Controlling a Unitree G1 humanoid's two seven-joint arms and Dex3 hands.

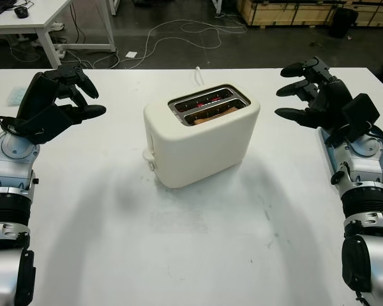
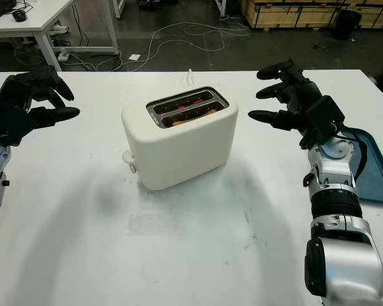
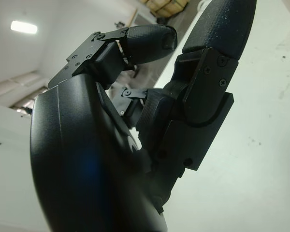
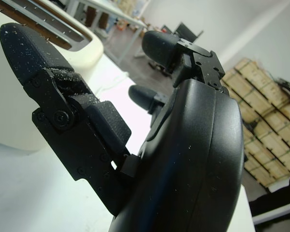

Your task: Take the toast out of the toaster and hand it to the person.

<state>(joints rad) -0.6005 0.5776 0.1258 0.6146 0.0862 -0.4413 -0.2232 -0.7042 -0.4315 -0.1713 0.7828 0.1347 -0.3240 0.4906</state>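
Nearest the head camera, the robot's silver-and-black forearms rise from the near edge of the white desk [image 1: 198,255], one along each side; the left hand [image 1: 54,102] hovers above the desk's left edge and the right hand [image 1: 316,92] above its right edge, both black three-fingered hands open and holding nothing, each well apart from the cream plastic two-slot toaster [image 1: 201,137] that stands near the middle of the desk, a little toward the far edge.

The browned slice of toast [image 1: 216,113] sits down inside the slot nearer the robot, only its top edge visible; the farther slot glows red within; a small cream lever [image 1: 148,155] juts from the toaster's left end.

The task appears to be at its very start: no reach has closed on the toast; the next move likely calls for one hand to come over the nearer slot from above and pinch the slice's narrow top edge with its fingertips, which may be awkward while the toast sits so low.

The right eye view shows a blue plastic tray [image 2: 370,166] at the desk's right edge, beside the right forearm; the right wrist view shows the toaster's cream wall [image 4: 19,111] beyond the right hand's fingers [image 4: 34,63]; the left wrist view shows bare desk [image 3: 251,159] beyond the left hand's fingers [image 3: 150,41].
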